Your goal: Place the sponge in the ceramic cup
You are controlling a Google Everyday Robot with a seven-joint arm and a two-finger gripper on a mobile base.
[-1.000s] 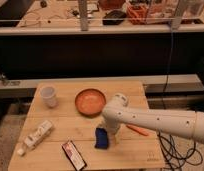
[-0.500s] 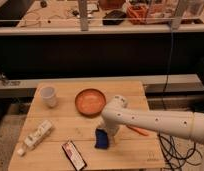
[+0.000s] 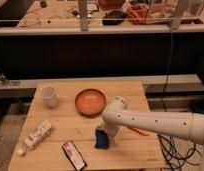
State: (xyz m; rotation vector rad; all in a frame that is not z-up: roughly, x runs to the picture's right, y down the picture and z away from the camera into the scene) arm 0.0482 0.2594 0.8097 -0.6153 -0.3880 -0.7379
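Right now the hand (image 3: 104,131) sits directly over the sponge (image 3: 100,140) on the surface (image 3: 60,125), its grip impossible to tell, the ceramic cup (image 3: 48,96) well apart beyond the bowl (image 3: 90,101).

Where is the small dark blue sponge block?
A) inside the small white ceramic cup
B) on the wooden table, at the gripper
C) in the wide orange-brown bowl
B: the sponge lies on the wooden table under the gripper, far from the cup.
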